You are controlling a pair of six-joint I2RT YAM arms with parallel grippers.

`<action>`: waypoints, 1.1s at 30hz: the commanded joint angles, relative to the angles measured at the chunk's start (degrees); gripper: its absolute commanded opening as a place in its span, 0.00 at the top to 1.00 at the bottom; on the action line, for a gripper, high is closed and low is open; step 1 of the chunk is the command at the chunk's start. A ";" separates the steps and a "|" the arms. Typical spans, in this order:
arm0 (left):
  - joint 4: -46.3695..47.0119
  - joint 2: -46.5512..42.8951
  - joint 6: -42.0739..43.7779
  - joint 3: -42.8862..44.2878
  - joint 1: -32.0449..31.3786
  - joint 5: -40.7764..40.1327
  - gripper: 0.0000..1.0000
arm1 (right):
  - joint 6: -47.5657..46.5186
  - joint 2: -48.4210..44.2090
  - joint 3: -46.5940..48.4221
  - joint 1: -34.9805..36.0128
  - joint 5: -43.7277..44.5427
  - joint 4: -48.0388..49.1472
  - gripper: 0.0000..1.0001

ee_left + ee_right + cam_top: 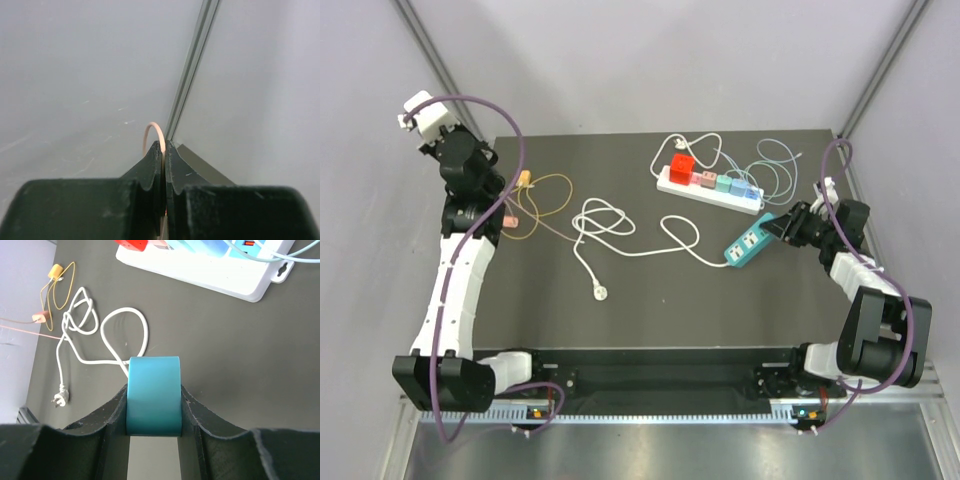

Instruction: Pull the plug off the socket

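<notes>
The right gripper (152, 412) is clamping its two dark fingers (112, 407) around one end of the teal socket strip (152, 390), jaws spread only as wide as the strip's body. Seen from above, that strip is held up over the table's (670, 310) right side, angled toward the arm. A white cord (125, 325) is trailing away from it in loops and ending at a white plug (601, 291) lying flat near the table's middle.

The left gripper (163, 150) is pinching nearly shut on a thin peach cable (152, 131), which is arching just above the fingertips. It is pointing at the grey wall and a metal frame post (192, 75).

The pink plug (510, 221) is lying by the table's left edge, well apart from the teal strip. A yellow plug (523, 181) is sitting just behind it. A white power strip (705, 192) with coloured blocks is resting toward the rear.
</notes>
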 commanded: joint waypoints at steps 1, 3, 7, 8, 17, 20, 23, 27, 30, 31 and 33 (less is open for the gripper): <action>4.68 1.34 1.08 4.81 0.35 -0.22 1.00 | 0.67 -2.28 0.91 -0.84 -1.53 5.35 1.00; 4.59 2.22 0.90 5.17 0.35 0.05 1.00 | 2.06 -2.55 0.56 -1.27 -3.02 6.93 1.00; 4.15 5.46 2.30 4.29 0.53 1.10 1.00 | 8.99 -4.13 -2.86 -2.59 -7.86 16.76 1.00; 4.33 6.17 2.74 3.86 0.53 0.93 1.00 | 10.06 -4.57 -3.31 -2.86 -8.47 18.43 1.00; 16.79 10.22 17.94 0.60 0.35 -6.10 1.00 | 12.89 -5.36 -4.37 -5.67 -9.36 21.97 1.00; 22.85 9.69 23.65 0.42 -0.35 -7.16 1.00 | 11.92 -4.92 -4.02 -5.67 -8.75 20.65 1.00; 22.01 9.16 23.32 0.60 -0.70 -5.49 1.00 | 11.13 -4.49 -3.75 -5.67 -8.30 19.60 1.00; 11.66 9.07 14.63 -0.27 -0.70 0.66 1.00 | 10.43 -4.57 -3.66 -5.67 -7.95 18.89 1.00; 7.77 9.42 8.03 -4.74 -0.70 1.98 1.00 | 10.08 -4.83 -3.49 -5.67 -7.87 18.36 1.00; 6.89 9.25 4.19 -5.98 -0.70 2.07 1.00 | 10.08 -4.84 -3.49 -5.67 -7.86 18.28 1.00; 6.00 8.90 -0.21 -10.10 -0.70 2.86 1.00 | 9.99 -5.10 -3.58 -5.67 -7.69 18.10 1.00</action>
